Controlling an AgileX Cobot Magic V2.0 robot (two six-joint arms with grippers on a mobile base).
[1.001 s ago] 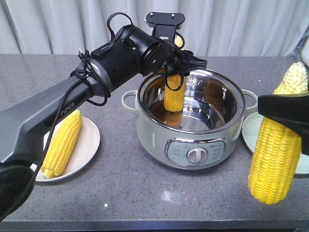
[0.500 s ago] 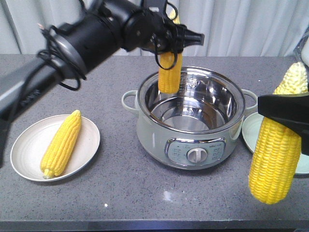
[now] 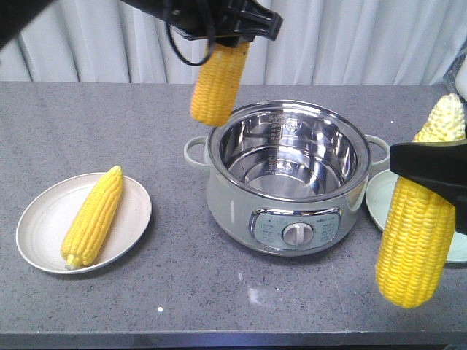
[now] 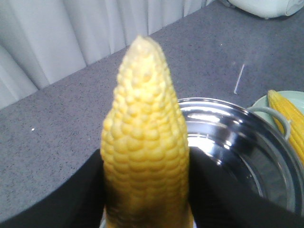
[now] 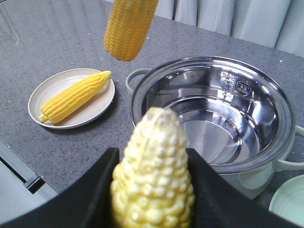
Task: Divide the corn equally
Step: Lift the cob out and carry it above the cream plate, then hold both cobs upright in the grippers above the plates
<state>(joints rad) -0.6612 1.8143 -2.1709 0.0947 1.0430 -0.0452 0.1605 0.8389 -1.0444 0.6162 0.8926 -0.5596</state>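
**Arm pose.** Your left gripper (image 3: pixel 232 35) sits at the top edge of the front view, with most of the arm out of frame. Its jaws are clamped on the narrow end of the raised cob (image 3: pixel 217 84), and the left wrist view shows the black fingers pressed against both flanks. That cob hangs blunt end down and slightly tilted. Its lower end is in the air just outside the left rear rim of the pot (image 3: pixel 226 197) and touches nothing.

Your right gripper (image 3: pixel 429 166) is close to the camera at the right edge. Its jaws are closed around the upper part of the near cob (image 3: pixel 416 240). That cob stands almost upright, pale tip up and blunt end down, off the surface.

The plated cob (image 3: pixel 93 216) lies diagonally on the white plate (image 3: pixel 33 251), tip toward the rear, well left of the pot.

**Edges and room.**
- The counter (image 3: pixel 182 292) is open between the white plate and the pot, and also along the front edge.
- The pot's left handle lies beneath and beside the raised cob.
- The green plate (image 3: pixel 376 200) sits just right of the pot, close to its right handle. The near cob hides most of it, so you cannot tell what lies on it.
- The near cob hangs close to the counter's front edge.
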